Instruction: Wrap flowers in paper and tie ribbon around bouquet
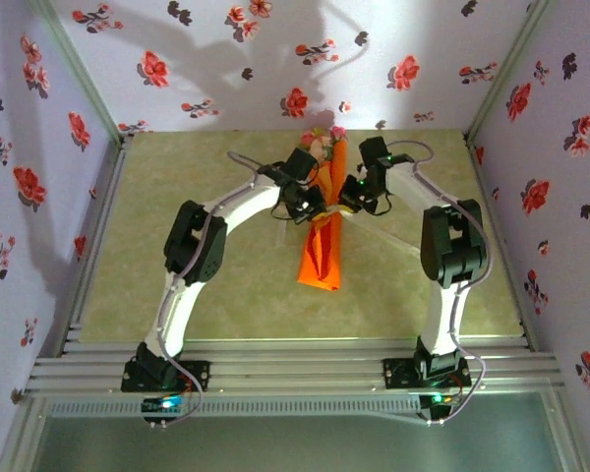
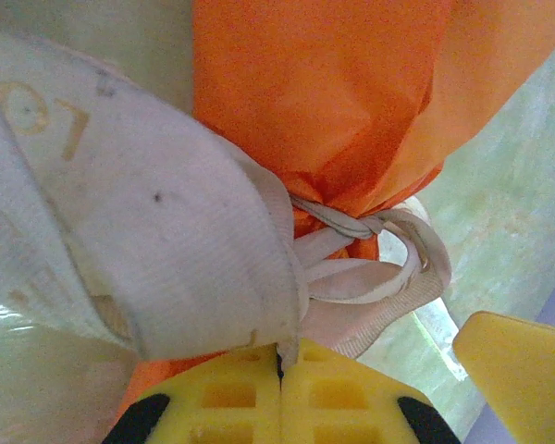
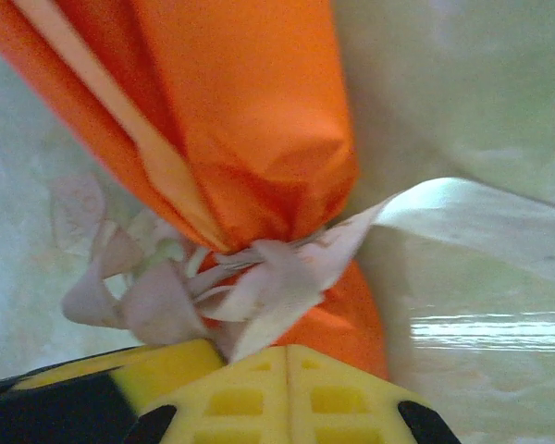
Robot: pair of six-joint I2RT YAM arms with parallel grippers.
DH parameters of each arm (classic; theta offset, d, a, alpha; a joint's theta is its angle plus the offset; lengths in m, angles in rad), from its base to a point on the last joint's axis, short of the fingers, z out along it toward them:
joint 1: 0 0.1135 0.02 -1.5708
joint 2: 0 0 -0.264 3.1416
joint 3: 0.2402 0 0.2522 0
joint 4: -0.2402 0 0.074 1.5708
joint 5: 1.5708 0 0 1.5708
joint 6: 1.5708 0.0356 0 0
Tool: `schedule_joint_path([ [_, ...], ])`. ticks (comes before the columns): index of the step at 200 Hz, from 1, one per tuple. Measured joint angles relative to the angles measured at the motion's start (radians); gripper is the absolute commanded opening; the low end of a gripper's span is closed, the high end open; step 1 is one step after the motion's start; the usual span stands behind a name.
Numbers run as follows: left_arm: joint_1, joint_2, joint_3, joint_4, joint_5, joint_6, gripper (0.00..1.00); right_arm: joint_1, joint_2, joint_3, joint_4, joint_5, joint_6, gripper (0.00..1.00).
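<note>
The bouquet (image 1: 323,241) lies along the table's middle as an orange paper (image 2: 333,92) cone, with pink and cream flowers (image 1: 322,141) at its far end. A cream ribbon (image 2: 166,268) is knotted (image 2: 351,222) round the cone's waist. My left gripper (image 2: 282,356) is shut, pinching a wide band of ribbon between its yellow tips. My right gripper (image 3: 287,350) is shut on the cone's other side, and a crumpled ribbon fold (image 3: 268,296) runs down to the left gripper's tips. Both grippers meet at the cone's waist (image 1: 326,206) in the top view.
A loose ribbon tail (image 3: 472,213) trails off over the green tabletop (image 1: 177,285). The right gripper's yellow finger (image 2: 518,370) shows close beside the knot's loop. Flower-print walls (image 1: 69,128) enclose the table on three sides.
</note>
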Motion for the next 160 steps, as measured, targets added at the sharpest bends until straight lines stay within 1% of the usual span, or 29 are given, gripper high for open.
schedule_joint_path([
  [20, -0.003, 0.007, 0.000, 0.013, 0.008, 0.000, 0.00, 0.034, -0.001, -0.003, 0.043, -0.014, 0.096, 0.08],
  [35, -0.004, 0.009, 0.000, 0.013, 0.007, -0.001, 0.00, 0.053, -0.002, -0.009, 0.070, -0.011, 0.168, 0.13],
  [58, 0.003, 0.009, -0.002, 0.018, 0.006, -0.002, 0.00, 0.056, -0.003, -0.028, 0.101, -0.010, 0.267, 0.17],
  [99, 0.003, 0.009, -0.018, 0.037, 0.006, -0.006, 0.00, 0.056, -0.026, -0.097, 0.179, -0.014, 0.433, 0.17],
  [135, 0.003, 0.009, -0.036, 0.061, 0.006, -0.013, 0.00, 0.056, -0.033, -0.134, 0.237, -0.013, 0.541, 0.14],
  [160, 0.003, 0.009, -0.064, 0.097, 0.008, -0.032, 0.00, 0.056, -0.037, -0.174, 0.283, -0.011, 0.595, 0.18],
])
